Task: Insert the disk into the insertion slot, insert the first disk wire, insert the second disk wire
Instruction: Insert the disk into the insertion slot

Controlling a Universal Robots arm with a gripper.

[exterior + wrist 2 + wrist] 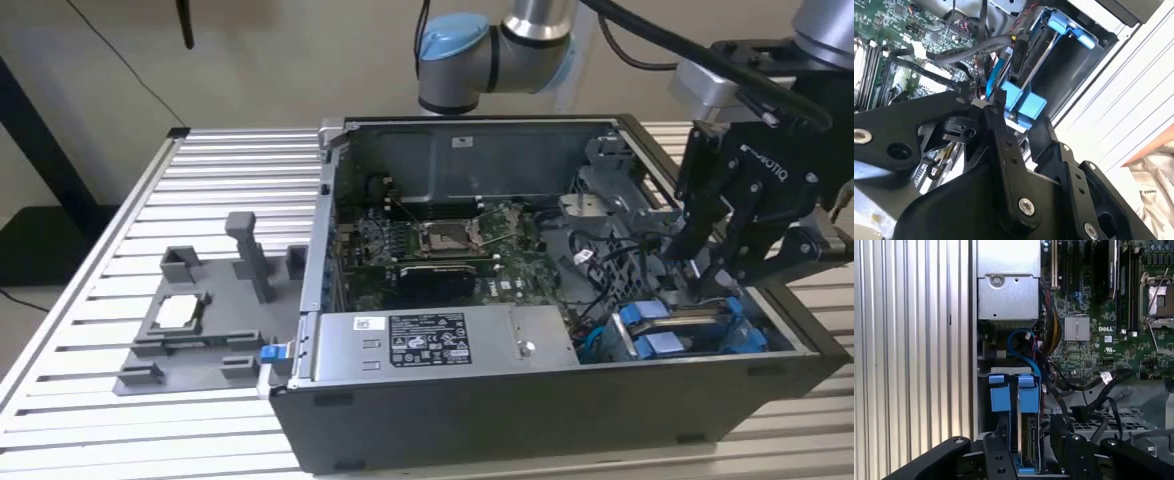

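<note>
Low in one corner of the open computer case (534,410), the pincer (1028,432): released, fingers (998,457) spread apart and clamped on nothing; astride the disk (1029,446), one finger to each side, dark gap visible on both sides in the first wrist view. Directly between the fingers, the disk standing on edge in its bright blue carrier (1029,395), already down inside the insertion slot (1000,422); blue ends of the carrier just past the fingertips; in the exterior view, silver-grey metal between blue plastic right beneath the pincer (705,292). Just beyond the carrier, a blue cable (1021,337) curving toward the disk's end, with thin red and yellow leads next to it; cannot tell whether plugged in. Off to one side of the pincer, near but not touching, a bundle of black cables (1089,385) slung across the case's inside, a small white connector (1106,376) loose among them. Farther out, in line with the disk, the grey power-supply box (1008,295); next to that, the green motherboard (1094,340) flat on the case floor. Outside the case, the ribbed metal bench (904,340) under everything. Farthest from the pincer, toward the exterior view's left, a grey fixture tray (187,330) with upright posts, flat on the bench just beside the case. High above, the arm (494,50) with a pale blue joint cap.
</note>
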